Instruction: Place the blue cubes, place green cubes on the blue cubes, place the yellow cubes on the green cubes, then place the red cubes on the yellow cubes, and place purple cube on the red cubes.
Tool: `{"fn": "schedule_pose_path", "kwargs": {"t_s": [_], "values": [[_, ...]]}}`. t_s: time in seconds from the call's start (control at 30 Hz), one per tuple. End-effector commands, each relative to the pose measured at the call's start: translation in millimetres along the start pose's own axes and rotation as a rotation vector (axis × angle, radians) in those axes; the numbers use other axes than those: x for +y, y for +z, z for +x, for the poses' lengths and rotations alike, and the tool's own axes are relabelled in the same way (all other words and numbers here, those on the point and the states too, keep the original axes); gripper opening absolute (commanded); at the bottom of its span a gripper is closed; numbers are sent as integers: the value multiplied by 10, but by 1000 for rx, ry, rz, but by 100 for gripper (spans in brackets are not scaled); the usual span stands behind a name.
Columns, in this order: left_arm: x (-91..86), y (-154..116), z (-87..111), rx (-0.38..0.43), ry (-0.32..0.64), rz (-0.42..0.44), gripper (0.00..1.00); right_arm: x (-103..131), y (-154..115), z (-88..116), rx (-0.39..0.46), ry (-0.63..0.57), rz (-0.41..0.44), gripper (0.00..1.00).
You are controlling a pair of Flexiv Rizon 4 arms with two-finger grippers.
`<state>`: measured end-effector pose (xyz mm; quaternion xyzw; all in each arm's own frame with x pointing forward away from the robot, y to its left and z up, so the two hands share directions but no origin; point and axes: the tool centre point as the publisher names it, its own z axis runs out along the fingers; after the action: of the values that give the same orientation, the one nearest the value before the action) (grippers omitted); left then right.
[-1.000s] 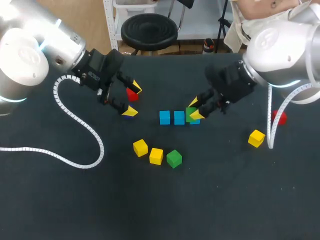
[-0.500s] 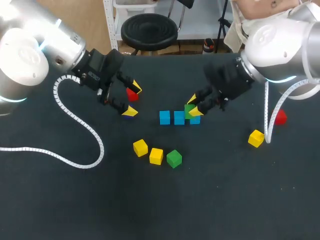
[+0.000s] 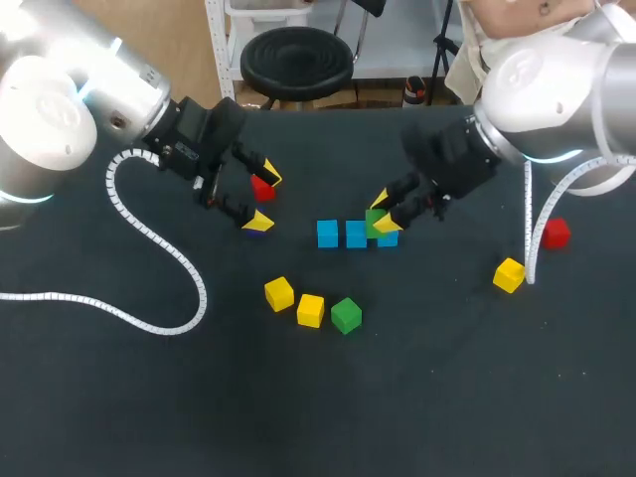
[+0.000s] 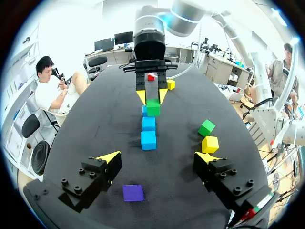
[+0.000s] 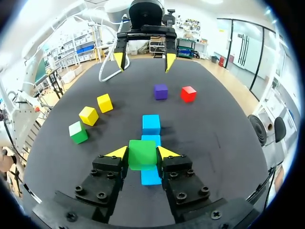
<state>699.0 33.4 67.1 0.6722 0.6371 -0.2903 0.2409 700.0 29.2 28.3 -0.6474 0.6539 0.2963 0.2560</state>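
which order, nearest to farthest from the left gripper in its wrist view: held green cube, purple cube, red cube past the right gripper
1. purple cube, on the table between the left gripper's open fingers.
2. green cube, ahead, held by the right gripper.
3. red cube, farthest, beyond the right gripper.

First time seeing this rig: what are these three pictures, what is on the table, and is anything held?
Two robot arms work at a black table. One picture looks down from above and behind; the other two come from cameras on each arm's wrist. The right gripper is shut on a green cube, over one end of a row of three blue cubes. The left gripper is open and holds nothing; a purple cube lies under it. Loose on the table: two yellow cubes beside another green cube, a third yellow cube, and two red cubes.
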Motion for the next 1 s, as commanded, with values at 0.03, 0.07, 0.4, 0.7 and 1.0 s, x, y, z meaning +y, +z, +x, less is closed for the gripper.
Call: {"fn": "schedule_pose_path", "kwargs": {"t_s": [0.03, 0.07, 0.4, 0.7, 1.0], "values": [[-6, -5, 9, -2, 2, -2, 100, -35, -2, -10, -1, -2, -5, 0], [-6, -5, 9, -2, 2, -2, 100, -37, -9, -15, 0, -3, -4, 0], [-6, -5, 9, -2, 2, -2, 100, -95, -18, -30, 9, -13, -6, 0], [-6, -5, 9, -2, 2, -2, 100, -99, 40, 11, -1, -5, -19, 0], [-6, -5, 9, -2, 2, -2, 100, -108, 29, 10, 2, -8, -17, 0]]}}
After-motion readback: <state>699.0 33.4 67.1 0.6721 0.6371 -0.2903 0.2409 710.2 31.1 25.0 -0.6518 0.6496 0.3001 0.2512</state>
